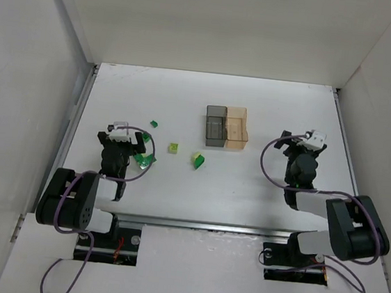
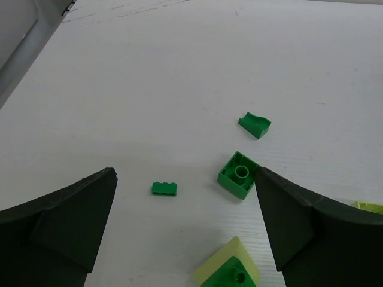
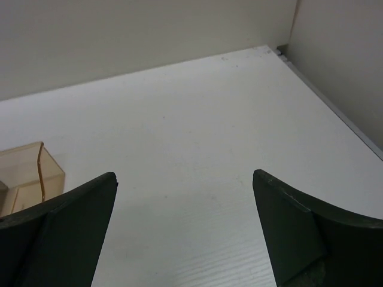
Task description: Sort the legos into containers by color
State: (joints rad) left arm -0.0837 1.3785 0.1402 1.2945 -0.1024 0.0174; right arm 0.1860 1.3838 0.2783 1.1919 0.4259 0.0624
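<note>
Left hand (image 2: 185,173) wide, empty, over green bricks (image 2: 239,174) on tabletop (image 2: 179,72); right hand (image 3: 184,174) wide, empty, near orange box (image 3: 24,170) adjoining grey box (image 1: 215,126).

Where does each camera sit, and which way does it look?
Top: high behind the left arm and right arm, looking down at them and the table.
Left wrist: on the left arm, looking ahead at green bricks; open left pincer shows.
Right wrist: on the right arm, looking toward the back wall; open right pincer shows.
Shared: top and right wrist both see the orange box.
</note>
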